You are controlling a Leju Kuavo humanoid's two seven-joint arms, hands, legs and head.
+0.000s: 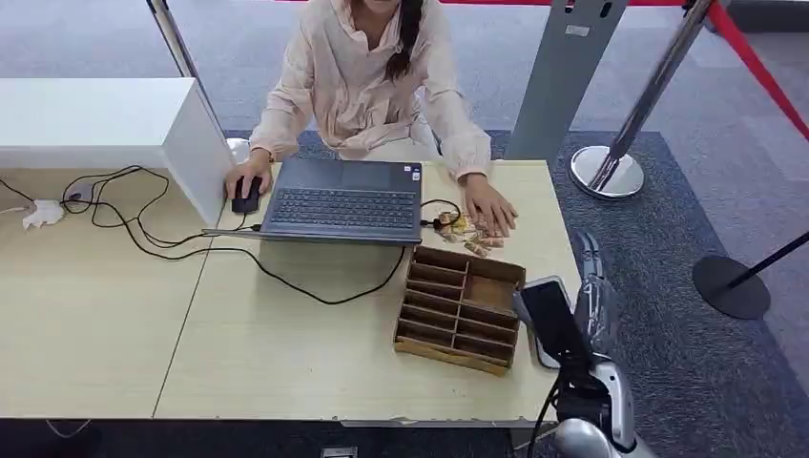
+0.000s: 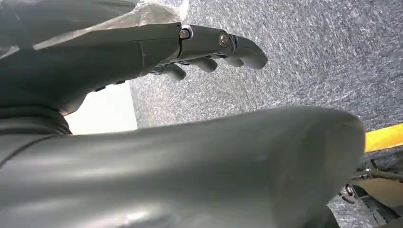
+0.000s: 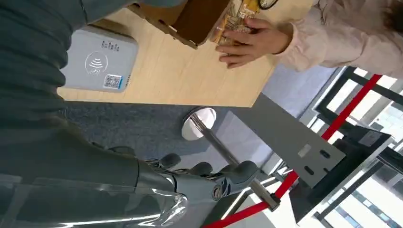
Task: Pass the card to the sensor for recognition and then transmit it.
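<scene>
Our right hand [image 1: 593, 286] hangs open and empty off the table's [image 1: 286, 353] right edge, just right of the sensor [image 3: 100, 59]. Our left hand [image 2: 209, 50] is open, empty. We cannot tell where the card is.

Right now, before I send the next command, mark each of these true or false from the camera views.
1. The laptop lid is closed. False: it is open, keyboard showing.
2. A person's hand rests on the mouse. True.
3. The right hand holds a card. False: its fingers are apart and hold nothing.
4. The wooden organizer tray sits between the laptop and the card reader. True.
5. The left hand presses on the table. False: it hangs over grey carpet.
</scene>
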